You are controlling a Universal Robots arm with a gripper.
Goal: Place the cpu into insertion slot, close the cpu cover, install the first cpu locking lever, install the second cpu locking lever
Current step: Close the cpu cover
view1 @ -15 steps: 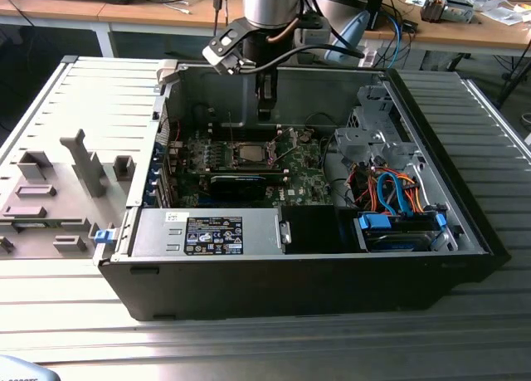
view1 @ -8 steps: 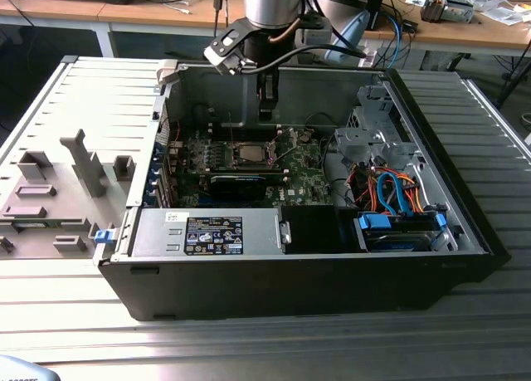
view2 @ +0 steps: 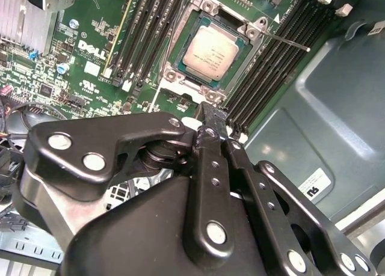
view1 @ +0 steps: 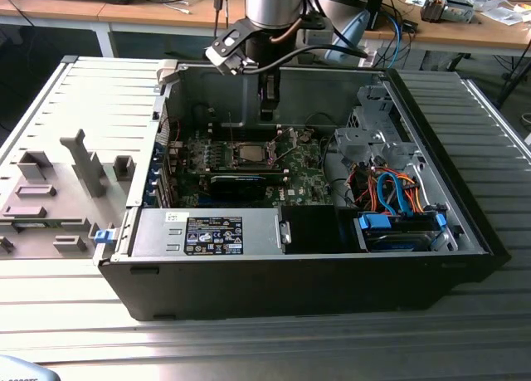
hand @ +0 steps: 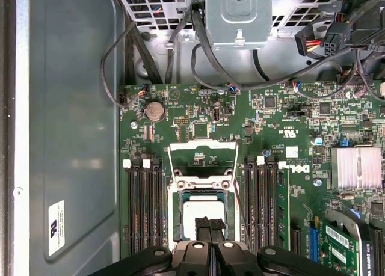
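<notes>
The cpu (view2: 213, 50) lies flat in the insertion slot (view2: 171, 76) on the green motherboard, silver top up; in the first wrist view the cpu (hand: 198, 213) is partly behind my fingertips. The cpu cover (hand: 203, 146) stands swung open at one end of the slot. One thin locking lever (view2: 289, 42) sticks out free over the memory slots. My gripper (view2: 212, 113) hovers just above the slot's edge, shut with nothing in it. In the first wrist view the gripper (hand: 210, 225) is over the cpu. The exterior view has the gripper (view1: 268, 111) above the slot (view1: 249, 154).
Long black memory slots (hand: 143, 204) flank the socket on both sides. A finned heat sink (hand: 356, 168), a drive cage (hand: 237, 17) and loose cables lie nearby. The case walls (view1: 274, 78) enclose the board; the power supply (view1: 207, 232) sits at the front.
</notes>
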